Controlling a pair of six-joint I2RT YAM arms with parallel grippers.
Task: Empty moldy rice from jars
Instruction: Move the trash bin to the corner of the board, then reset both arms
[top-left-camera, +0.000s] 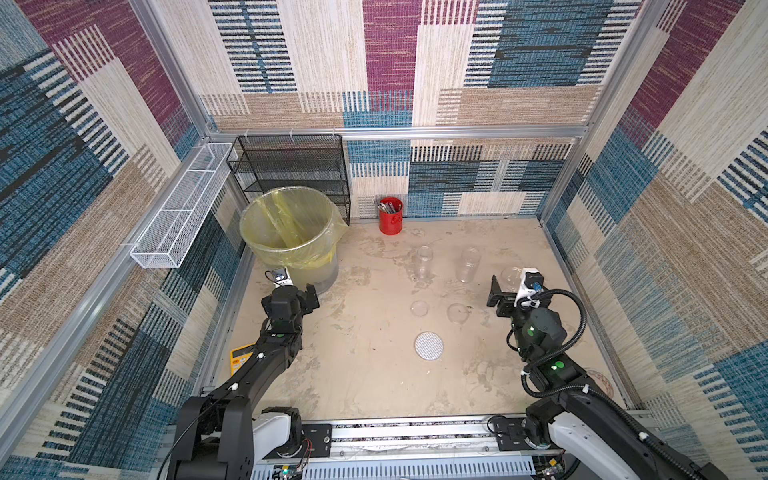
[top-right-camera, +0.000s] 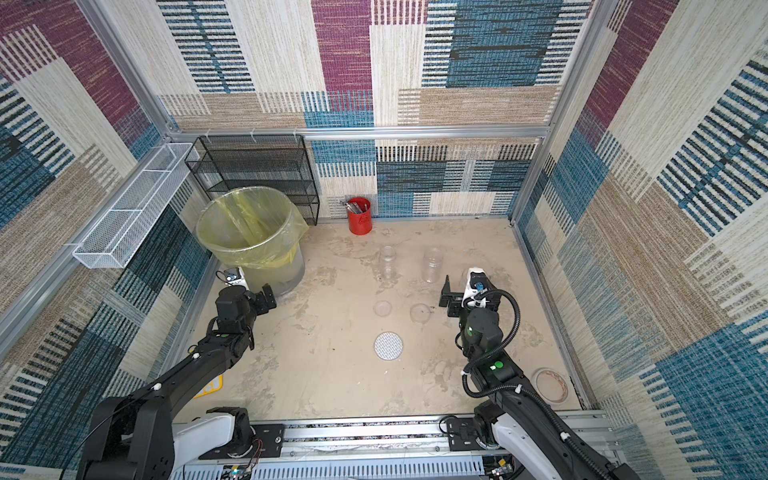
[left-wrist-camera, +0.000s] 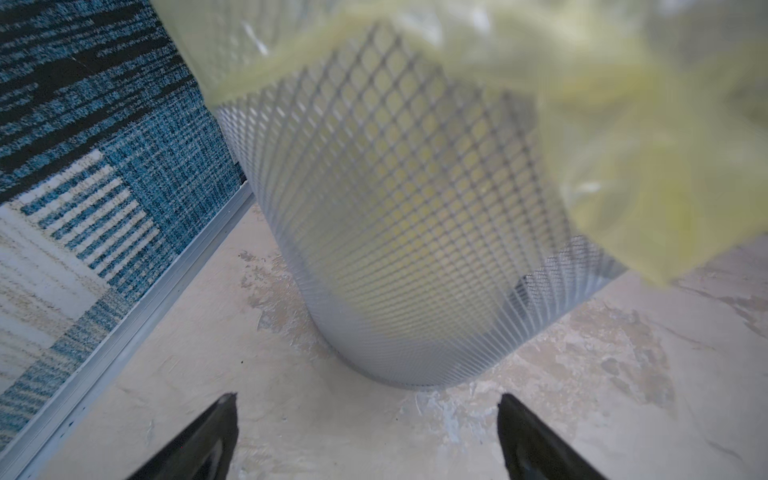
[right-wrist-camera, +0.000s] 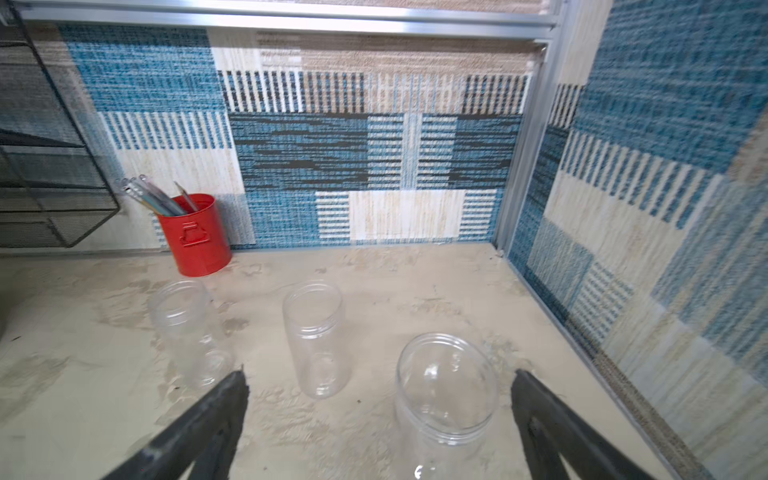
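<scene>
floor (top-left-camera: 365, 374): stained beige | walls (top-left-camera: 415, 62): patchwork carpet | jars (right-wrist-camera: 313, 336): three, upright, empty, right | left gripper (left-wrist-camera: 368, 399): spread, empty | right gripper (right-wrist-camera: 380, 373): spread, empty

A lab robot cell: aluminium framing (top-left-camera: 395, 133), carpet-tile walls (top-left-camera: 519, 62), two arms (top-left-camera: 266, 361) mounted on a rail (top-left-camera: 415, 432)
</scene>
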